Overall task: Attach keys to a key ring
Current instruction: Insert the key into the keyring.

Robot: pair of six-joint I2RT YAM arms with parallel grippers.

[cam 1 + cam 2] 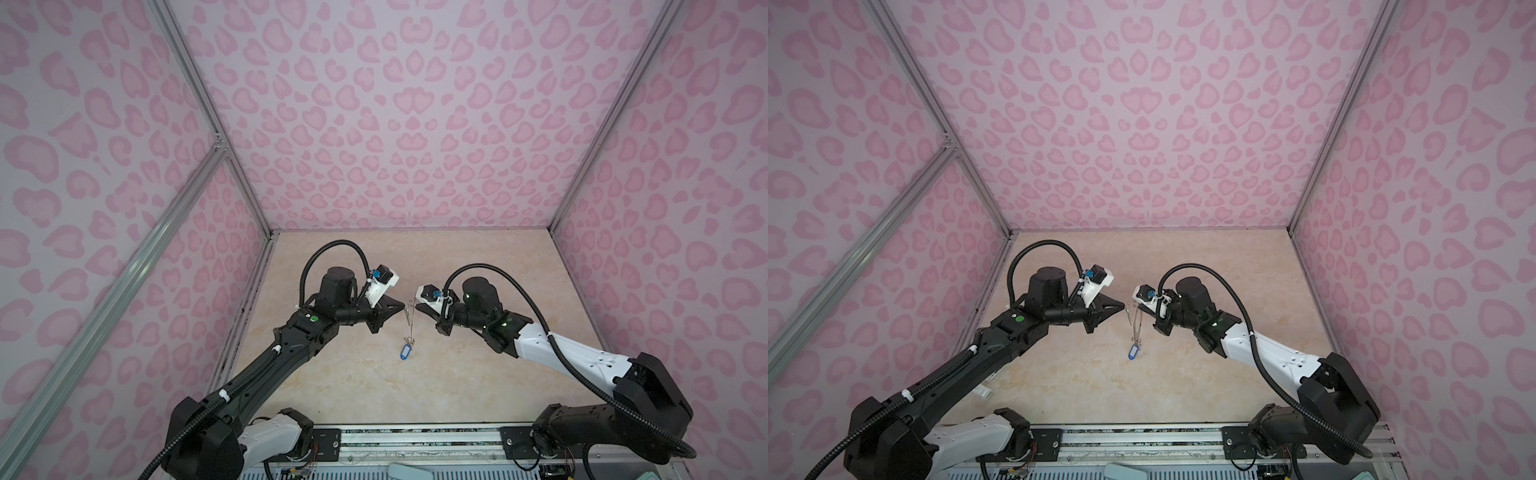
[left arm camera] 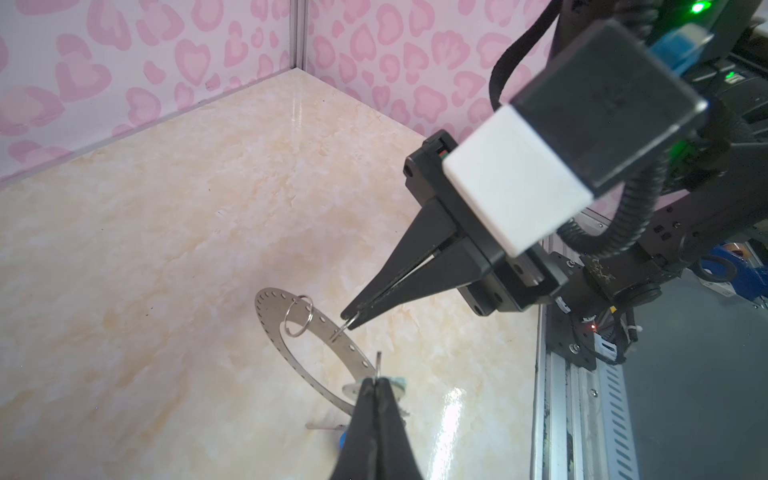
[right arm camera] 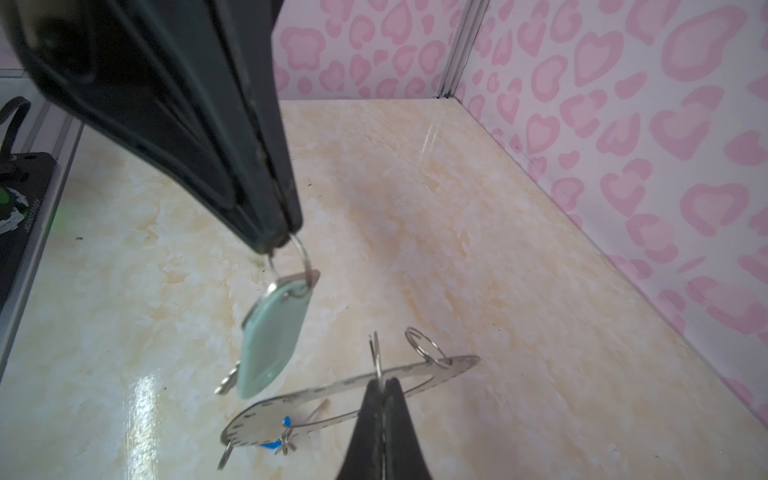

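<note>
The key ring (image 2: 320,320) is a flat grey disc with small rim holes, hanging above the table between both arms (image 3: 332,388) and edge-on in both top views (image 1: 410,322) (image 1: 1136,326). My right gripper (image 3: 381,380) (image 2: 347,324) (image 1: 417,305) is shut on a small wire loop threaded through its rim. My left gripper (image 2: 376,379) (image 3: 282,245) (image 1: 402,307) is shut on another wire loop, which carries the pale mint green tag (image 3: 274,332) and a silver key (image 3: 226,384) just beside the disc. A blue tag (image 1: 405,352) (image 1: 1133,350) with keys dangles from the disc's low end.
A spare wire loop (image 2: 299,316) (image 3: 428,347) hangs on the disc's far rim. Pink patterned walls close in the beige table (image 1: 457,374) on three sides. A metal rail (image 1: 415,440) runs along the front edge. A white object (image 1: 984,390) lies under the left arm.
</note>
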